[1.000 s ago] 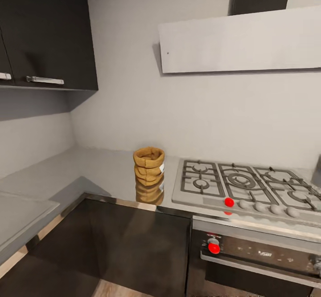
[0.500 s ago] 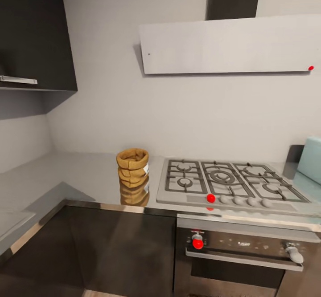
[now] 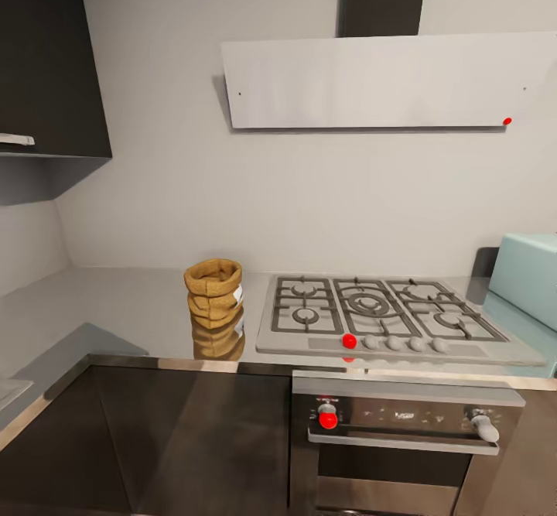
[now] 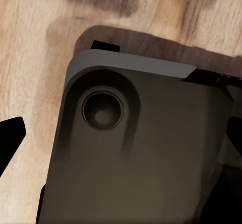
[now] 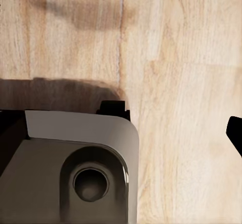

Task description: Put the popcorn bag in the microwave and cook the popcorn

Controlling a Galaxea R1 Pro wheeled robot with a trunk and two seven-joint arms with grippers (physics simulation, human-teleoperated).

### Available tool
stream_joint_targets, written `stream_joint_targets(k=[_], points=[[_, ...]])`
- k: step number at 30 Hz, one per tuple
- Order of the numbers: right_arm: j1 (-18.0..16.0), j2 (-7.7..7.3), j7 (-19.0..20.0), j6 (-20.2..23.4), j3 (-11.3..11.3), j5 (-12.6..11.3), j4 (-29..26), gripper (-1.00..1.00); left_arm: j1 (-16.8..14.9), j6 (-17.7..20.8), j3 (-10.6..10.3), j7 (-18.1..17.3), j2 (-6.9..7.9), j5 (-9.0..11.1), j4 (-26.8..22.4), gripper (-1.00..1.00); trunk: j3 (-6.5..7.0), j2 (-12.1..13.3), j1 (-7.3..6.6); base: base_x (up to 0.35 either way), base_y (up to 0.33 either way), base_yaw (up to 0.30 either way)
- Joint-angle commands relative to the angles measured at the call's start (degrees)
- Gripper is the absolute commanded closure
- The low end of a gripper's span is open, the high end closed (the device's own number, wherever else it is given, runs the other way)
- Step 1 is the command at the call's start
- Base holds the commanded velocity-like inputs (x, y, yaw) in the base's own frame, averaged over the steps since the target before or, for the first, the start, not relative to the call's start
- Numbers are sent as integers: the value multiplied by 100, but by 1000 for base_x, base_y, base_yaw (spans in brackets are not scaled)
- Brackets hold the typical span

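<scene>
From left to right in the head view: a dark wall cupboard hangs at the far left, and under it the glossy grey countertop runs along the wall. The popcorn bag stands upright on that worktop with its rolled rim up and its long axis vertical, mirrored in the shiny surface below it. Just to its right, near but apart, sits the gas hob with a red knob at its front, over the dark built-in oven. At the far right edge the pale mint microwave comes partly into the picture, well apart from the bag with the whole hob between them. Both wrist views look down at pale wooden floor and a dark rounded corner of the robot's own base, so both arms seem to hang low beside the body. Only dark finger tips poke in at the edges of those views, and I cannot tell whether either claw is wide or narrow; nothing appears between the fingers. The relation that matters for the coming move: the bag lies well above and forward of both claws, up at worktop height, and left of the head view's centre, so by my judgement the left arm is the nearer one. A reach would have to rise over the counter edge and meet the bag from the side or from above.
</scene>
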Motion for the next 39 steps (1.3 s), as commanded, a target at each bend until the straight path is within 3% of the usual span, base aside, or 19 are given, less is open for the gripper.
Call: stream_joint_targets(k=[1,12,30,39], points=[[-7,1,11,-34,-48,56,18,-100,1,-10,-5,-7,-1,40,-5,-100,-5,-3,0,0,0,-1],[-7,-13,12,28,-57,43,18,-100,1,-10,7,-7,-1,46,-5,-100,-5,-3,0,-2,2,0],[-7,-5,11,15,-56,49,18,-100,4,-9,30,2,-1,57,-5,-100,-5,-3,0,-142,240,0],[-7,-15,11,-14,-56,49,18,-100,1,-9,30,19,-1,57,-5,-100,-5,-3,0,-8,17,99]])
